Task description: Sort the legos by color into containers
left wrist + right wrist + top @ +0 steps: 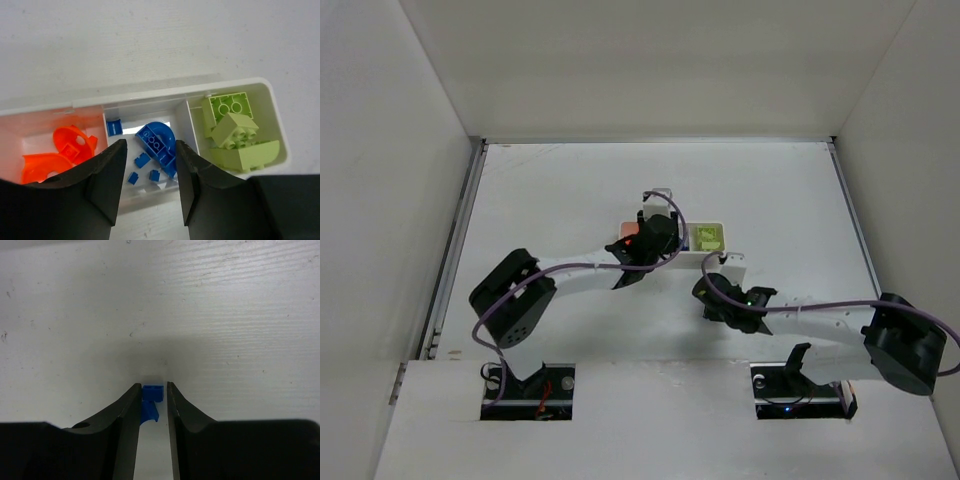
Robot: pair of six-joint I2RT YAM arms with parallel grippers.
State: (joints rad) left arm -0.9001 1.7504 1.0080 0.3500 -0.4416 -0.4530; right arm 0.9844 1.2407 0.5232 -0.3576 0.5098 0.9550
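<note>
The white tray has three compartments: orange legos on the left, blue legos in the middle, lime-green legos on the right. My left gripper hovers open and empty over the middle compartment; in the top view it covers the tray's middle. My right gripper is down at the table in front of the tray. Its jaws stand narrowly apart around a tiny blue lego. The left finger touches it; a thin gap shows on the right. A second blue piece lies just in front of it.
White walls enclose the table on the left, right and back. The right arm stretches across the near right of the table. The left arm reaches diagonally to the tray.
</note>
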